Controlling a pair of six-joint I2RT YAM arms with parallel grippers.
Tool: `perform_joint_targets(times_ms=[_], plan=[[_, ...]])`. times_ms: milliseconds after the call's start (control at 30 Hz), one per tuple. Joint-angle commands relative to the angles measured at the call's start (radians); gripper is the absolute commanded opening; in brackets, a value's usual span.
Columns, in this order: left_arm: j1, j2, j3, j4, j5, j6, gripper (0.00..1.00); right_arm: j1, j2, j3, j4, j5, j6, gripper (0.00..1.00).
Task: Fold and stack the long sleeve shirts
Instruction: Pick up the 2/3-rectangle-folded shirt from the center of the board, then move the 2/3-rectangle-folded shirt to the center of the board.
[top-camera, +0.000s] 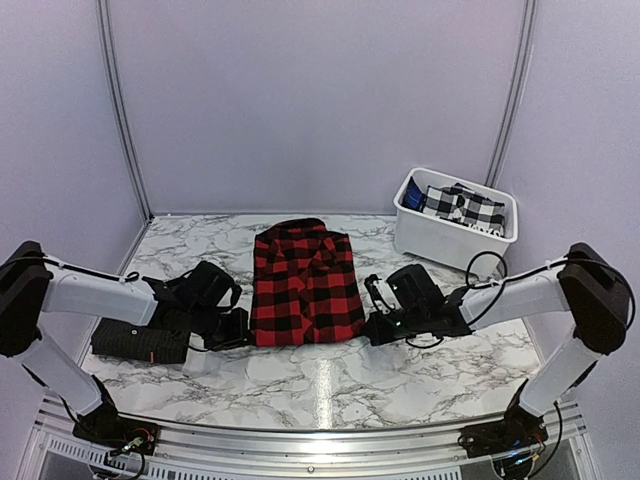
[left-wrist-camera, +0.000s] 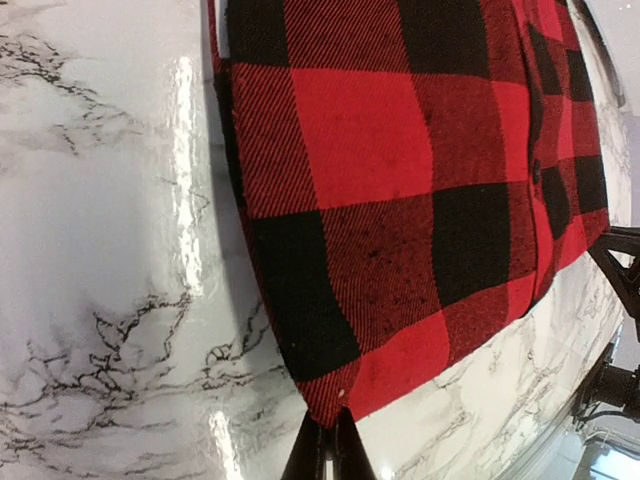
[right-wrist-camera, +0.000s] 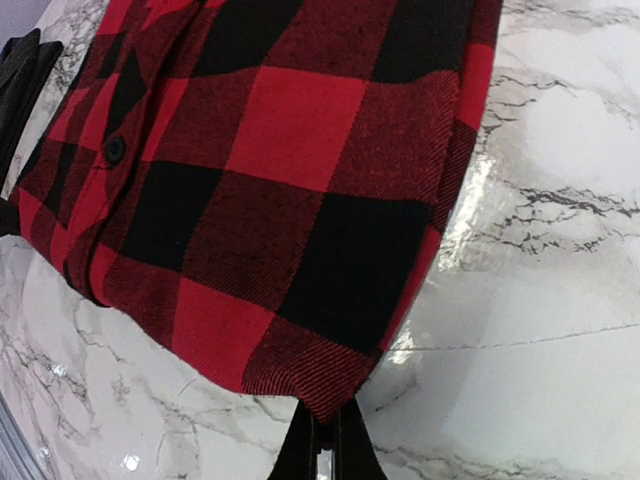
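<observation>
Flannel shirt (top-camera: 303, 285), red-and-black check, lies flat at the centre of the marble table (top-camera: 320, 385). It is already folded into a rectangle. Its long axis runs from the near hem to the collar at the far end, straight away from the arm bases.

Tool state: the left gripper (left-wrist-camera: 330, 437) has its fingers pressed together at the near-left hem corner. The right gripper (right-wrist-camera: 325, 437) is closed in the same way at the near-right hem corner. In each wrist view the corner's point meets the fingertips and appears pinched between them.

Governing relation: the whole shirt lies ahead of both grippers, toward the far wall and between them. Each arm is equally near its own corner, so neither leads.

Judgement: the hem is held at both ends, and a lift carried along the long axis toward the collar would halve the rectangle. Both corners should rise level to prevent the fold from skewing.

Stack site: the black shirt (top-camera: 140, 342) sits folded on the table just left of the left gripper and is nearer to that arm.

A white bin (top-camera: 440, 245) holding checked cloth (top-camera: 465, 205) stands at the far right, well apart from the shirt.
</observation>
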Motion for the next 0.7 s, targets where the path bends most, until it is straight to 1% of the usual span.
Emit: perform_joint_targets(times_ms=[0, 233, 333, 400, 467, 500, 567, 633, 667], plan=[[-0.028, -0.142, -0.058, -0.058, -0.045, -0.011, 0.0, 0.066, -0.12, -0.039, -0.036, 0.018, 0.044, 0.0], [-0.125, -0.399, -0.117, -0.175, -0.132, -0.053, 0.0, 0.188, -0.308, -0.051, -0.159, 0.07, 0.124, 0.0], [-0.142, -0.478, -0.089, -0.228, -0.166, -0.056, 0.0, 0.202, -0.361, -0.006, -0.184, 0.06, 0.151, 0.0], [-0.137, -0.488, -0.021, -0.28, -0.245, -0.024, 0.0, 0.197, -0.36, 0.061, -0.19, 0.065, 0.143, 0.0], [-0.099, -0.442, 0.087, -0.315, -0.288, 0.032, 0.0, 0.164, -0.293, 0.168, -0.214, 0.076, 0.101, 0.0], [-0.055, -0.402, 0.134, -0.316, -0.276, 0.059, 0.0, 0.132, -0.267, 0.226, -0.219, 0.069, 0.085, 0.0], [0.07, -0.293, 0.231, -0.298, -0.207, 0.133, 0.0, 0.061, -0.148, 0.324, -0.174, 0.042, 0.043, 0.0], [0.157, -0.158, 0.327, -0.257, -0.181, 0.192, 0.0, -0.012, -0.018, 0.421, -0.126, 0.039, 0.007, 0.0], [0.202, -0.078, 0.378, -0.23, -0.141, 0.224, 0.0, -0.047, 0.05, 0.474, -0.103, 0.038, 0.001, 0.0]])
